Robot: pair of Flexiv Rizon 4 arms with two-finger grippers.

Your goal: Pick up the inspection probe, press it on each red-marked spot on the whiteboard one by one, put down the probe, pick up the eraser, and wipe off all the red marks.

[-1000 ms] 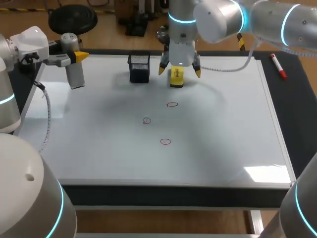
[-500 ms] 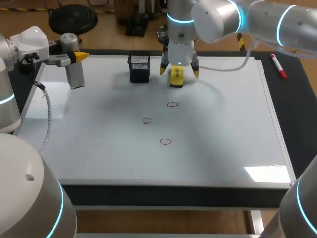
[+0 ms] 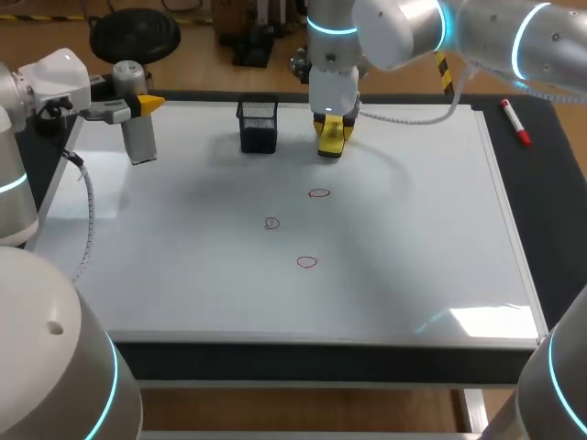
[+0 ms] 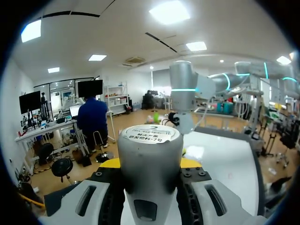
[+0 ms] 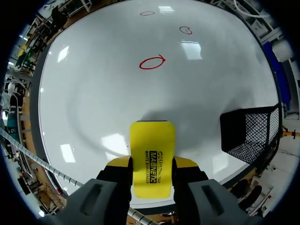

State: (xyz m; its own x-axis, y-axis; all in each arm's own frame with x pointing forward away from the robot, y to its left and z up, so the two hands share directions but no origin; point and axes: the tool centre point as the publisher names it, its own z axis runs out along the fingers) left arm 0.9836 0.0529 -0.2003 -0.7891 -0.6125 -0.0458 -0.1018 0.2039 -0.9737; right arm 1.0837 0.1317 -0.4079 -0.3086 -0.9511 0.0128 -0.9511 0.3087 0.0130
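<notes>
Your right gripper [image 5: 152, 162] is clamped on the yellow eraser [image 5: 152, 140], a finger against each side, with the eraser's far end down on the whiteboard [image 5: 93, 98]. Three red marks [image 5: 151, 62] lie ahead of it, and a mesh basket [image 5: 248, 133] stands beside it. Your left gripper [image 4: 150, 163] grasps the grey probe [image 4: 149, 150] between its fingers.

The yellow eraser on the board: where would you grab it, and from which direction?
Across its narrow width, one finger on each long side, coming straight down from above. The eraser lies flat on the whiteboard, a slim block with straight, parallel long edges that suit a two-sided pinch. The right hand sits just so, with a yellow tip against either side.
</notes>
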